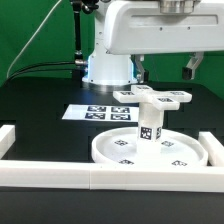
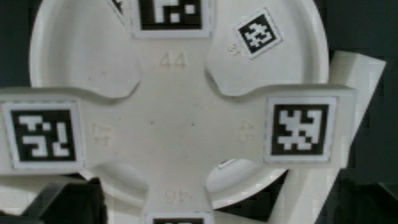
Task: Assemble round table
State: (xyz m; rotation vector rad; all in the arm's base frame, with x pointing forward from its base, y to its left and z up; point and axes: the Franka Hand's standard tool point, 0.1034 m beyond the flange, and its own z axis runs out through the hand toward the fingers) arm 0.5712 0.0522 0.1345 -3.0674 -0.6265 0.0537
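Note:
The round table's parts stand stacked. The large rimmed round disc (image 1: 115, 152) lies flat on the black table. The short post (image 1: 150, 128) stands upright on it, and the cross-shaped foot (image 1: 152, 97) sits on top of the post. My gripper (image 1: 165, 73) hangs just above the foot, its two dark fingers spread wide apart and holding nothing. In the wrist view the cross foot (image 2: 178, 120) fills the frame with tags on its arms, and the disc (image 2: 267, 45) lies behind it. My fingers' tips show there at the bottom edge.
The marker board (image 1: 92, 112) lies behind the disc on the exterior view's left. White border rails run along the front (image 1: 100, 178), the left (image 1: 8, 140) and the right (image 1: 215, 148). The arm's white base (image 1: 108, 68) stands at the back.

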